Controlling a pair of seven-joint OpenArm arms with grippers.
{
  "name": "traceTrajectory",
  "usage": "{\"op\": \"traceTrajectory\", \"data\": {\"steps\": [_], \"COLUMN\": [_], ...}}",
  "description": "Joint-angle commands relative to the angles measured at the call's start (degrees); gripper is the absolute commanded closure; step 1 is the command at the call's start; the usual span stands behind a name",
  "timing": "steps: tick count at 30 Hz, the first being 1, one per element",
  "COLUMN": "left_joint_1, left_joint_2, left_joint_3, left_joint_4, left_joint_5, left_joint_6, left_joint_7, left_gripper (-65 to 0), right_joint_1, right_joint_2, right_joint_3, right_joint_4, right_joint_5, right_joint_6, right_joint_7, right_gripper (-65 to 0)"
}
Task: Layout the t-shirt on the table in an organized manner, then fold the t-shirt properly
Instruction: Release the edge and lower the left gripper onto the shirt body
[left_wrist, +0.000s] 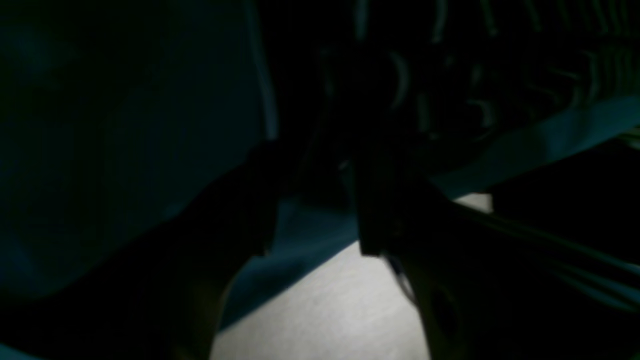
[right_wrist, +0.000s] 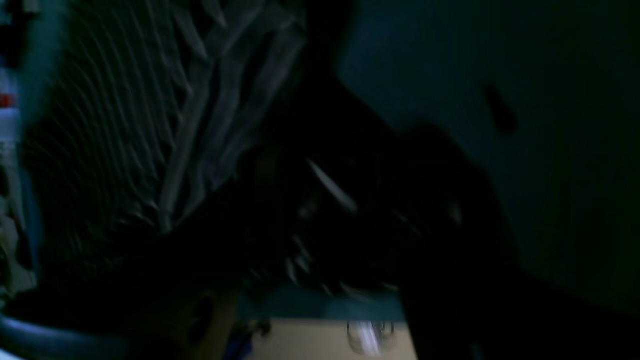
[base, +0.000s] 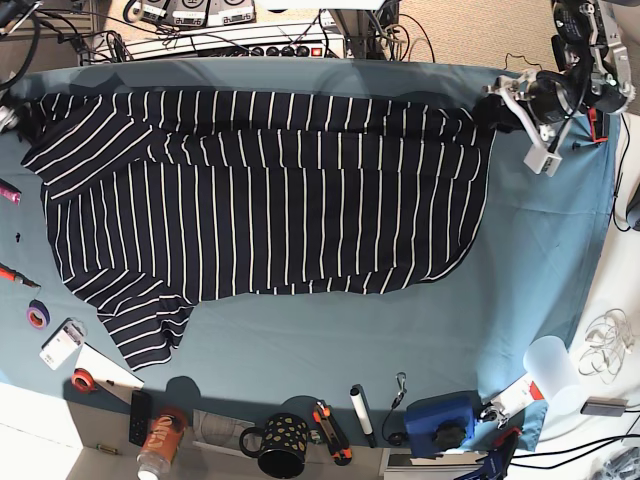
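The t-shirt (base: 280, 210), dark navy with thin white stripes, lies spread across the teal table (base: 350, 340), with one sleeve hanging toward the front left. My left gripper (base: 497, 100) is at the shirt's far right corner and part open above the fabric. In the dark left wrist view its fingers (left_wrist: 315, 155) are apart above striped cloth (left_wrist: 450, 75). My right gripper (base: 8, 118) sits at the far left corner, mostly out of frame. In the right wrist view it (right_wrist: 300, 210) is part open above bunched striped fabric (right_wrist: 150, 125).
Along the front edge stand a black mug (base: 278, 445), a can (base: 160, 455), a white marker (base: 360, 413), an orange cutter (base: 330, 430) and a blue device (base: 440, 420). Tape rolls (base: 37, 315) lie at the left edge. A power strip (base: 240, 45) sits behind the table.
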Motion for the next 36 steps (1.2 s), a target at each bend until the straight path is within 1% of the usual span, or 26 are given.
{"op": "traceTrajectory", "data": {"steps": [1, 3, 5, 7, 9, 11, 13, 15, 18, 22, 25, 28, 31, 33, 36], "left_joint_1": [-0.3, -0.2, -0.1, -0.4, -1.9, -3.8, -6.0, -9.2, -14.8, -24.9, -33.4, -41.0, -47.2, -50.2, -53.2], "left_joint_2": [-0.9, -0.9, -0.9, -0.9, -0.9, -0.9, -0.9, -1.4, -3.1, -4.3, -4.3, -4.2, -4.2, -4.2, -4.2], "left_joint_3": [-2.1, -5.9, -9.6, -12.0, -12.0, -10.4, -7.7, -3.7, 3.8, 13.0, 18.6, 24.2, 30.4, 34.3, 39.6], "left_joint_4": [2.7, 5.4, 7.4, 8.5, 8.5, 8.5, 8.0, 6.8, 2.7, -5.4, -12.7, -20.2, -26.6, -29.7, -32.9], "left_joint_5": [-1.0, -1.0, -1.3, -2.4, -2.8, -2.6, -1.4, 1.8, 5.5, 8.8, 9.1, 9.1, 9.1, 9.1, 9.1], "left_joint_6": [-0.1, -0.1, -0.1, -0.2, -2.4, -3.4, -4.5, -4.5, -4.4, -3.9, -3.6, -5.9, -6.1, -6.1, -6.1], "left_joint_7": [-0.9, -2.0, -4.1, -6.9, -7.5, -7.8, -9.0, -10.1, -11.9, -14.2, -14.3, -14.2, -14.3, -14.3, -14.3], "left_gripper": [-26.0, -26.0, -26.0, -26.0, -26.0, -26.0, -26.0, -26.0, -26.0, -26.0, -26.0, -26.0, -26.0, -26.0, -26.0], "right_joint_1": [0.2, 0.2, 0.2, 0.6, 1.6, 2.6, 4.2, 5.8, 8.0, 10.2, 10.8, 10.8, 10.8, 11.7, 14.9], "right_joint_2": [2.8, 3.9, 5.0, 5.9, 6.5, 6.8, 6.6, 6.5, 6.5, 6.5, 6.5, 6.5, 6.5, 6.4, 5.3], "right_joint_3": [1.6, 3.6, 6.2, 8.9, 10.3, 10.1, 10.1, 9.9, 9.7, 9.7, 8.7, 5.6, -0.2, -4.5, -9.7], "right_joint_4": [0.8, 0.8, 0.8, 0.8, 0.8, 0.8, 0.8, 0.8, 0.8, 0.8, 0.8, 0.8, 0.8, 0.8, 0.8], "right_joint_5": [2.9, 4.2, 4.2, 4.8, 5.3, 5.3, 5.2, 5.0, 5.0, 4.8, 4.8, 4.8, 4.3, 1.2, -3.0], "right_joint_6": [0.1, 0.1, 0.1, 0.1, 0.1, 0.1, 0.1, 0.1, 0.1, 0.1, 0.1, 0.1, 0.1, 0.1, 0.1], "right_joint_7": [1.0, 1.0, 1.0, 1.0, 1.0, 1.0, 1.0, 1.0, 1.0, 1.0, 1.0, 1.0, 1.0, 1.0, 1.0], "right_gripper": [-22.0, -22.0, -22.0, -22.0, -22.0, -22.0, -21.9, -21.9, -21.9, -21.9, -21.9, -21.9, -21.9, -21.9, -21.9]}}
